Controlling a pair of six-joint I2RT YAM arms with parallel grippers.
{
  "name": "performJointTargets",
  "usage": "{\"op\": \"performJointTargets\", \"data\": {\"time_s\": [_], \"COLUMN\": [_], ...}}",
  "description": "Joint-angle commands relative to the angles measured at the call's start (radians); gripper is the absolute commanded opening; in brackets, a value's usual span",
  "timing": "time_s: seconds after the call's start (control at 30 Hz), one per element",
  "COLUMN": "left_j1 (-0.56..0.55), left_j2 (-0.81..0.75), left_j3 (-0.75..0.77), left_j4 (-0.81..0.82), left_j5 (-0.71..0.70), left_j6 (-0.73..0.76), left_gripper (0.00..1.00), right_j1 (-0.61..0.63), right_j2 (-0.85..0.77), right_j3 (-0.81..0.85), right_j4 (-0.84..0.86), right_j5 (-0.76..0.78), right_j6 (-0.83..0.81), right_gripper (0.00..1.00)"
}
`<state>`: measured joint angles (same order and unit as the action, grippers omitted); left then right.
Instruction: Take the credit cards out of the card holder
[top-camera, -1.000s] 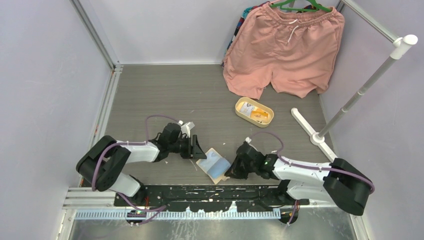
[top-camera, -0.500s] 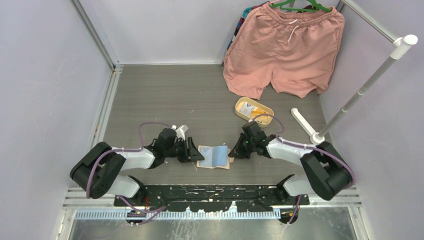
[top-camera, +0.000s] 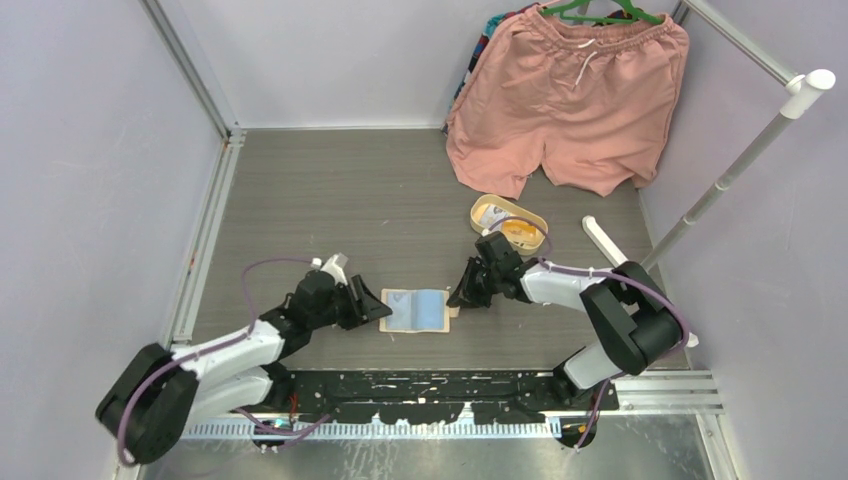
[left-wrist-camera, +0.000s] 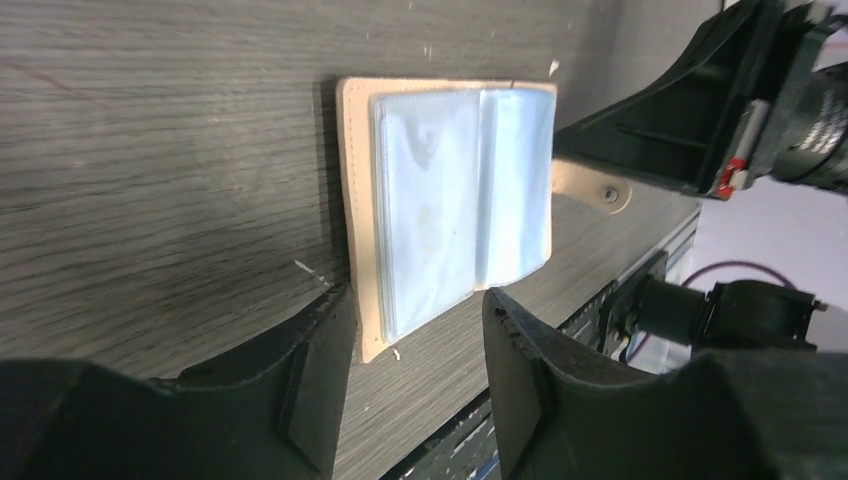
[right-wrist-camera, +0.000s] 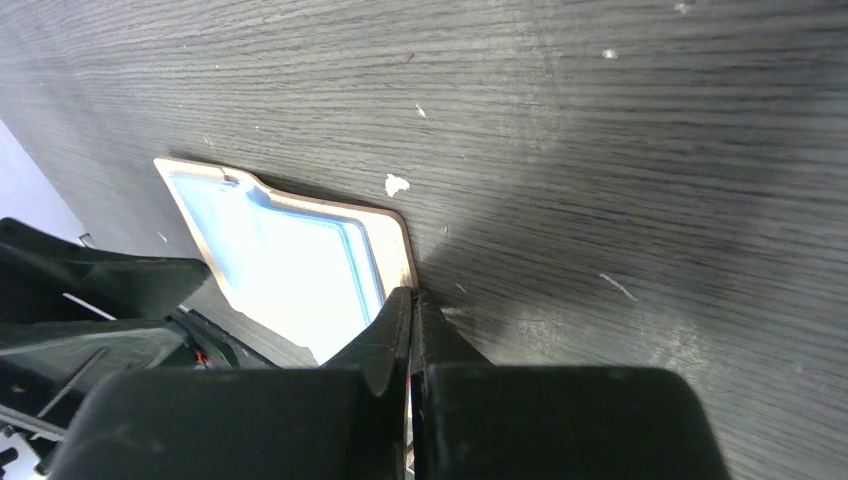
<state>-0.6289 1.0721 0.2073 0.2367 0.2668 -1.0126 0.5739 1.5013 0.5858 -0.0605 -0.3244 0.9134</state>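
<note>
The card holder (top-camera: 415, 311) lies opened flat on the bench (top-camera: 350, 200) between 2 hands — right hand (top-camera: 462, 297) pressed together at its snap tab (left-wrist-camera: 590, 192), likely steadying it — left hand (top-camera: 375, 308) spread astride the opposite edge, gripping nothing.

The tan card holder (top-camera: 417, 311) lay open and flat, blue pockets up, at the lower middle.

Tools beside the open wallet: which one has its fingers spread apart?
The left tool, with its fingers apart at the card holder's edge. The right tool, at the opposite edge, has its fingers pressed together.
</note>
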Motion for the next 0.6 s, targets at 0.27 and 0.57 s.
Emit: {"op": "performJointTargets", "data": {"time_s": [0.27, 0.57], "left_j1": [0.002, 0.002], "left_j2": [-0.187, -0.025], "left_j3": [-0.002, -0.042], "left_j4": [-0.297, -0.072], "left_j5": [-0.187, -0.116], "left_j6": [0.004, -0.046], "left_gripper": [0.55, 0.56], "right_j1": [-0.002, -0.002], "right_j2": [0.040, 0.043], "right_j3": [0.014, 0.019], "right_j4": [-0.017, -0.021], "right_j5": [0.009, 0.010], "right_j6": [-0.045, -0.051], "right_gripper": [0.01, 0.01]}}
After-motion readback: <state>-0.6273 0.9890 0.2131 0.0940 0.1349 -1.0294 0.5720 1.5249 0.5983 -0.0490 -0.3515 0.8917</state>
